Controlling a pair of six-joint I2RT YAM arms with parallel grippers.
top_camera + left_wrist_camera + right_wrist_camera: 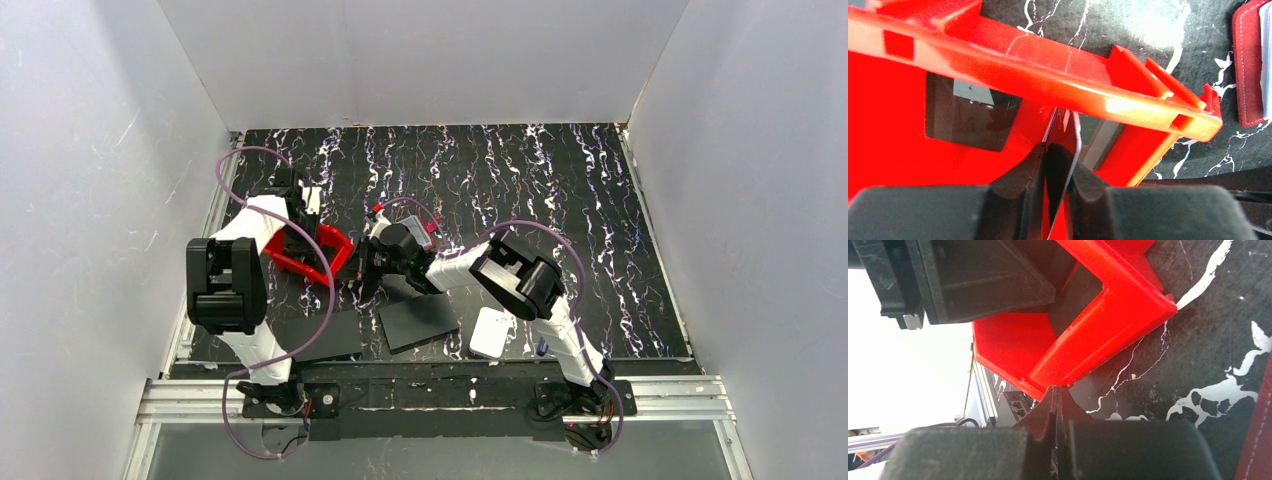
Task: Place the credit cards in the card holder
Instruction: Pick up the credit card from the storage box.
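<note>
My left gripper (1058,150) is shut on a thin credit card (1070,135), held edge-on inside the bright red bin (1048,75). The card's glossy face reflects red. In the top view the left gripper (298,238) hangs over that bin. The dark red card holder (1248,65) lies on the table to the right of the bin, with a pale card (1266,55) showing in it. Its stitched edge also shows in the right wrist view (1260,440). My right gripper (1055,390) is shut and empty, with its tips at the bin's outer corner (1098,340). In the top view it (362,280) sits just right of the bin.
The red bin (335,245) stands at the left of the dark marbled table. A dark flat piece (968,115) lies on the bin's floor. Two black flat sheets (420,320) (325,338) and a white rounded pad (493,332) lie near the front edge. White walls enclose the table.
</note>
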